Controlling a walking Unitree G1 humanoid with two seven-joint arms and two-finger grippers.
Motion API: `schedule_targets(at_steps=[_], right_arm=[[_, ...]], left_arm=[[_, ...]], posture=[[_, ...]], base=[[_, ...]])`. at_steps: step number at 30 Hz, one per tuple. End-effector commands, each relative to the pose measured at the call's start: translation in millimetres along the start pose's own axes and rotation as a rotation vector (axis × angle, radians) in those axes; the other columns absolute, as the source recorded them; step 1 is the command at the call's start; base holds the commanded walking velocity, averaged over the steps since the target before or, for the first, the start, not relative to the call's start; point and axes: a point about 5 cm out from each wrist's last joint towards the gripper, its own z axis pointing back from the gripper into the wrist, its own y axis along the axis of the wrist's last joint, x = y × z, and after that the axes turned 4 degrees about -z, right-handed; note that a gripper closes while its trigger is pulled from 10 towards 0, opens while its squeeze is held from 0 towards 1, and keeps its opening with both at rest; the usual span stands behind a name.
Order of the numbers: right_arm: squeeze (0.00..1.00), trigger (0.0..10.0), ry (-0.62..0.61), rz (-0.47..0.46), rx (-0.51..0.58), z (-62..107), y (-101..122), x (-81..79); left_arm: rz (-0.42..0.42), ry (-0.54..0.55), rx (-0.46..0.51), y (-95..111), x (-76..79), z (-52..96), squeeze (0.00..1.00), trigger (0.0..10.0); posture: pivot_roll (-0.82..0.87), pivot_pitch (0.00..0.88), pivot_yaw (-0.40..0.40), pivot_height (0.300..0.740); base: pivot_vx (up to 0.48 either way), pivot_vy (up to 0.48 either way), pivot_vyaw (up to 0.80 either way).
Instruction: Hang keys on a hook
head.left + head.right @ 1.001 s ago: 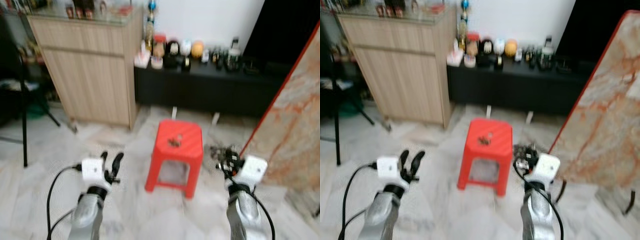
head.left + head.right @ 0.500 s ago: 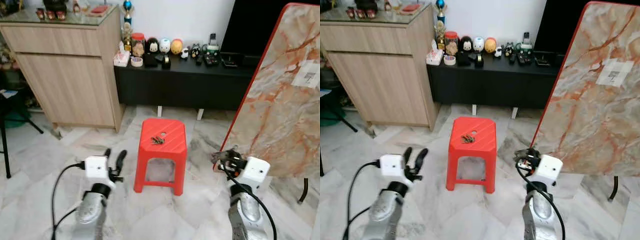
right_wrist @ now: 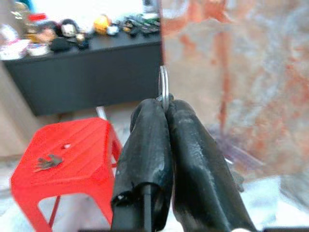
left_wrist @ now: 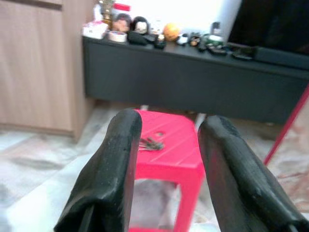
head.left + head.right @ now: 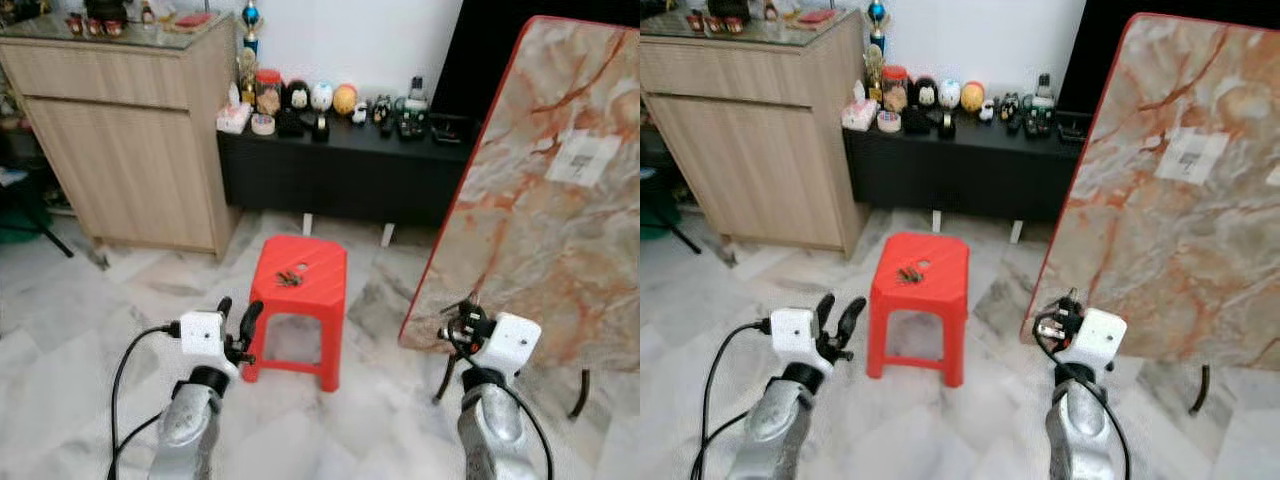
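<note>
Both head views look forward and down past the arms at the red stool, which each wrist view also faces from closer, lower down.

Red stool near wooden cabinet, black console.

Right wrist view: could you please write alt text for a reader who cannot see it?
The right gripper has its two black fingers shut on a metal ring. Beyond it, a bunch of keys lies on a red stool, before a black cabinet and a marble-patterned board.
</note>
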Motion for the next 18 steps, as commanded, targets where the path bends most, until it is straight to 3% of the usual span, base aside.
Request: schedule_targets(at_steps=[1, 11, 18], right_arm=[[0.0, 10.0, -0.013, 0.002, 0.02, -0.7, 4.3, 3.4], [0.0, 10.0, -0.03, -0.009, 0.018, -0.7, 3.6, 5.5], [0.0, 10.0, -0.03, -0.017, 0.013, 0.1, 2.6, 5.1]], left_arm=[[-0.002, -0.02, 0.009, 2.7, 7.1, -2.6, 0.0, 10.0], [-0.008, -0.017, 0.002, 2.9, 5.5, -2.9, 0.0, 10.0], [0.015, 0.011, -0.006, 1.8, 2.8, -4.6, 0.0, 10.0]], posture=[[0.04, 0.012, -0.108, 0.74], [0.04, 0.019, -0.105, 0.74], [0.04, 0.02, -0.111, 0.74]], base=[[0.0, -0.356, 0.0], [0.0, -0.34, 0.0], [0.0, 0.0, 0.0]])
